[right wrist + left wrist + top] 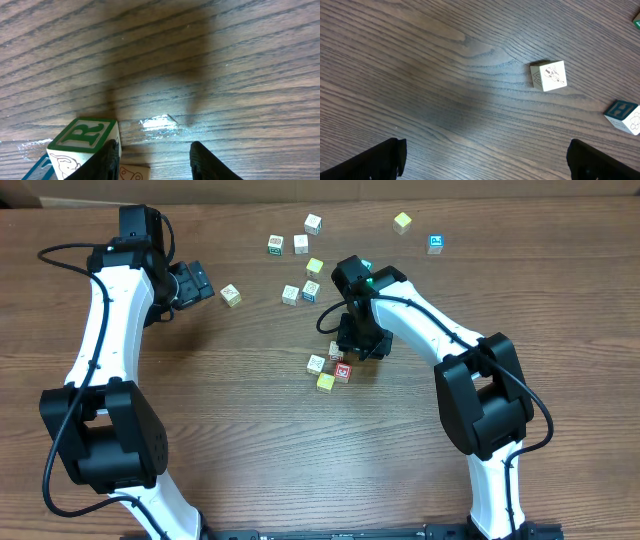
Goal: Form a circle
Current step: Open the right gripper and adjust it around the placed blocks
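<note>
The circle (328,368) is a tight cluster of small cubes at the table's middle: a whitish one (316,363), a yellow one (325,382), a red-printed one (343,372) and one partly under my right gripper. My right gripper (345,345) hangs low at the cluster's upper right edge. In the right wrist view this gripper (156,160) is open over bare wood. A green R cube (82,140) touches the outside of its left finger (107,160), and a red-printed cube (135,173) lies just inside it. My left gripper (200,280) is wide open and holds nothing (487,160).
Several loose cubes lie spread along the back: a whitish one (231,295) just right of my left gripper, shown as cube (549,76), a blue H cube (624,116), a yellow one (402,222) and a blue one (435,244). The table's back left corner is bare.
</note>
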You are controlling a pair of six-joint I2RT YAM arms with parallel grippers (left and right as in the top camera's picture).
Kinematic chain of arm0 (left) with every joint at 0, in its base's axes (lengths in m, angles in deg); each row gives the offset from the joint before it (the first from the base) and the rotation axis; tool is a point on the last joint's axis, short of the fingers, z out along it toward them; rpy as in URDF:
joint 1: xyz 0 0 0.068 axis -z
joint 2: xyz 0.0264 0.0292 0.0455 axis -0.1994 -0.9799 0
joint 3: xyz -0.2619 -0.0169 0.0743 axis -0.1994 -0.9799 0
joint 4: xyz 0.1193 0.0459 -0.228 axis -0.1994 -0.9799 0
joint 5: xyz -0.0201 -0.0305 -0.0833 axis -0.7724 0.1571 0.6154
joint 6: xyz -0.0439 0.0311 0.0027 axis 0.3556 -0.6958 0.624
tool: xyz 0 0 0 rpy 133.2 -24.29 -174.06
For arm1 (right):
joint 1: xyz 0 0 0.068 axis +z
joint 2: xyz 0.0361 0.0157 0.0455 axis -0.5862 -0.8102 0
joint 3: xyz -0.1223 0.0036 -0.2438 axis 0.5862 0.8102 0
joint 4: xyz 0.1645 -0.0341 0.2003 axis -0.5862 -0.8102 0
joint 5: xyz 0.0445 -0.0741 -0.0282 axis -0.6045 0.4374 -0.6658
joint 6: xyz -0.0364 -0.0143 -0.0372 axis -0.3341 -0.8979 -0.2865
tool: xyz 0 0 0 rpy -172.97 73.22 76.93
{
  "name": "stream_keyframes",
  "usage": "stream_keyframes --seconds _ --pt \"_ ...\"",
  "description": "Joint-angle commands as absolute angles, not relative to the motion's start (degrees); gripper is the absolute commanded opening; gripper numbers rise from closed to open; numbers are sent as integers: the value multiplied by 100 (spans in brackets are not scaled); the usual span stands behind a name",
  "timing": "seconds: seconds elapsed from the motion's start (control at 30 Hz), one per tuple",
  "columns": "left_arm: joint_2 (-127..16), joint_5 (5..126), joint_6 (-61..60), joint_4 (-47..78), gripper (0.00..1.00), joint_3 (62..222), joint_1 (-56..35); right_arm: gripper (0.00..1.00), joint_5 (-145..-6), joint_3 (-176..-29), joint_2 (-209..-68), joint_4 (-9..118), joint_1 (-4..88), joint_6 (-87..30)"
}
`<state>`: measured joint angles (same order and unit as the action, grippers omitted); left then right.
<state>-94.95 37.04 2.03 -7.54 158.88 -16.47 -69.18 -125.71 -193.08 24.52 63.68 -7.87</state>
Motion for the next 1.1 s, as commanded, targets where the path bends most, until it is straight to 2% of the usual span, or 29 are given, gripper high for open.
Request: stream_keyframes --seconds 0.0,1.07 --pt "-9539 3745 255 -738 100 15977 -1632 43 -7012 -12531 -19166 2484 6370 -809" --pt "-9539 3745 255 -738 99 15977 -1632 44 -7086 -12531 -19166 2436 6370 -457"
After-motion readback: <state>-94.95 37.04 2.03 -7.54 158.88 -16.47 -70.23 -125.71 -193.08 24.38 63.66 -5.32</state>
